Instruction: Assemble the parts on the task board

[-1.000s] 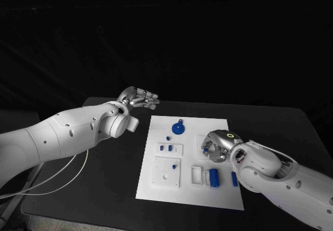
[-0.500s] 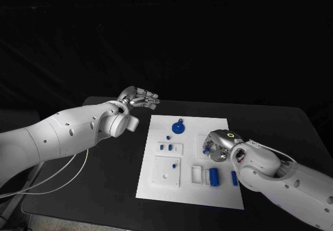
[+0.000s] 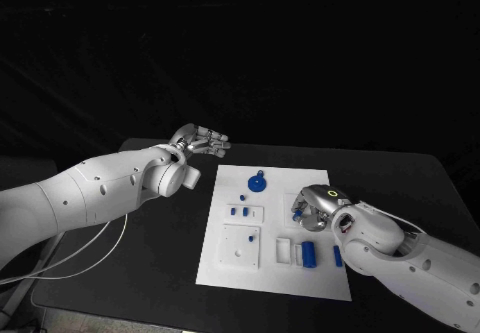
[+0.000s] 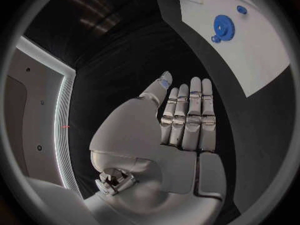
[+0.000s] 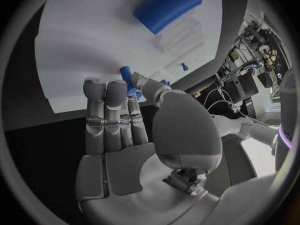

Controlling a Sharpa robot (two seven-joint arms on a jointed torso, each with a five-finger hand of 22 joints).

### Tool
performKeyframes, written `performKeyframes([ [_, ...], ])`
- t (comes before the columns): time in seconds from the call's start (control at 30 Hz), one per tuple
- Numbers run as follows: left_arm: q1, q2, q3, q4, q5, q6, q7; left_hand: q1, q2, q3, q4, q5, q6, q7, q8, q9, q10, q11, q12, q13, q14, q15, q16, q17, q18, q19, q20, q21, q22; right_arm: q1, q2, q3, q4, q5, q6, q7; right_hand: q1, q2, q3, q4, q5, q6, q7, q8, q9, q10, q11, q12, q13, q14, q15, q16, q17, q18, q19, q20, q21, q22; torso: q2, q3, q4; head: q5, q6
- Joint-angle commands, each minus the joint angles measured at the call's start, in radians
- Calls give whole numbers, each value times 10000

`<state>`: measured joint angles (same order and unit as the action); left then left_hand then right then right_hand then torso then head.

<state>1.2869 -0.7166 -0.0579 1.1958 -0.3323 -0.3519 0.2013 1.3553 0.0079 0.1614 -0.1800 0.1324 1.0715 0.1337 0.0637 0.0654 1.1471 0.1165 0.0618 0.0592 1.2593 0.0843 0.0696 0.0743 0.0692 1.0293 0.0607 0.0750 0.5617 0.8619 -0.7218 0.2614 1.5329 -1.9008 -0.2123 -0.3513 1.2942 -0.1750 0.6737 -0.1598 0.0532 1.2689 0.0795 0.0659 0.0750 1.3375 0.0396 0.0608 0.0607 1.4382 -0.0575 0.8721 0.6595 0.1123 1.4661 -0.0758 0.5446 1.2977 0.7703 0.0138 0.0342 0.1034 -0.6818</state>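
Note:
The white task board [image 3: 268, 272] lies mid-table. On it are a blue gear [image 3: 257, 184], small blue pegs [image 3: 238, 211] in a white block, and a blue cylinder [image 3: 310, 254] near the front. My right hand [image 3: 314, 205] is low over the board's right side. In the right wrist view its thumb and a fingertip pinch a small blue peg [image 5: 127, 76] standing on the board [image 5: 81, 45], with the cylinder [image 5: 167, 7] beyond. My left hand [image 3: 201, 142] hovers off the board past its far left corner, fingers straight, holding nothing [image 4: 181, 130]. The left wrist view also takes in the gear [image 4: 224, 26].
The black table [image 3: 400, 180] runs round the board on all sides. A white cable [image 3: 90, 257] hangs beside my left arm over the table's left edge. Another blue piece [image 3: 338, 258] lies at the board's front right, under my right forearm.
My right hand has edged slightly toward the board's far side, still over the small blue peg. The left hand has not moved.

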Motion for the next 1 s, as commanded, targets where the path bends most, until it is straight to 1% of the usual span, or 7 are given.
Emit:
performKeyframes([
  [0.03,9,23,8,11,66,134,42,2,4,1,35,-37,-71,18,-7,15,-90,14,10,-3,-67,4,-56,8,-162,22,31,-47,-9,-7,3,1,109,-55,-1070,241,41,213,26,-100,-16,182,-57,-3,68,393,-227,18,37,-3,-80,-70,10,-71,430,-101,73,60,0,7,1,28,-2],
  [0.17,9,25,8,-6,66,144,46,2,4,1,35,-37,-71,18,-7,15,-90,14,10,-3,-67,4,-56,8,-162,22,31,-47,-9,-10,-79,20,329,-32,-1217,252,-29,226,97,-181,-18,222,-67,-17,60,428,-239,9,34,11,-112,-103,23,-124,423,-156,98,154,-4,0,1,78,-33],
  [0.47,9,41,8,-67,66,125,55,17,14,11,59,-33,-68,14,-4,16,-86,10,11,-3,-65,1,-56,11,-163,33,29,-43,-65,-6,-208,227,1083,-9,-1219,424,-49,230,112,-239,-18,286,-87,-12,56,486,-258,17,37,18,-143,-129,46,-155,432,-189,145,244,-11,-21,-16,201,-62],
  [0.53,9,55,8,-69,66,126,57,17,14,11,59,-33,-68,14,-4,16,-86,10,11,-3,-65,1,-56,11,-163,33,29,-43,-65,-5,-135,250,1205,30,-1101,480,-53,231,111,-242,-18,289,-88,-14,55,489,-259,16,36,17,-145,-131,49,-157,433,-191,146,250,-10,-34,-11,229,-60],
  [0.63,9,72,8,-73,66,123,57,17,14,11,59,-33,-68,14,-4,16,-86,10,11,-3,-65,1,-56,11,-163,33,29,-43,-65,-4,11,213,1279,43,-976,545,-58,241,107,-247,-15,284,-86,-18,52,487,-258,13,35,18,-149,-136,53,-159,431,-196,135,260,-10,-18,-18,321,-76],
  [0.8,9,149,7,-120,66,120,57,17,14,11,59,-33,-68,14,-4,16,-86,10,11,-3,-65,1,-56,11,-163,33,29,-43,-65,-4,434,-193,1311,-94,-786,696,-49,278,52,-262,-10,275,-81,-16,47,469,-253,12,34,20,-146,-152,63,-163,433,-196,100,287,-22,-14,-21,477,-84],
  [1.0,4,281,8,-163,66,132,78,45,7,27,61,-16,-73,16,-5,15,-83,11,9,-3,-57,-2,-56,11,-164,45,22,-36,-113,-4,961,-700,1237,-273,-648,853,-44,293,39,-280,-5,271,-80,-16,46,464,-249,12,34,21,-146,-161,66,-162,439,-194,87,300,-33,-41,11,650,-149],
])
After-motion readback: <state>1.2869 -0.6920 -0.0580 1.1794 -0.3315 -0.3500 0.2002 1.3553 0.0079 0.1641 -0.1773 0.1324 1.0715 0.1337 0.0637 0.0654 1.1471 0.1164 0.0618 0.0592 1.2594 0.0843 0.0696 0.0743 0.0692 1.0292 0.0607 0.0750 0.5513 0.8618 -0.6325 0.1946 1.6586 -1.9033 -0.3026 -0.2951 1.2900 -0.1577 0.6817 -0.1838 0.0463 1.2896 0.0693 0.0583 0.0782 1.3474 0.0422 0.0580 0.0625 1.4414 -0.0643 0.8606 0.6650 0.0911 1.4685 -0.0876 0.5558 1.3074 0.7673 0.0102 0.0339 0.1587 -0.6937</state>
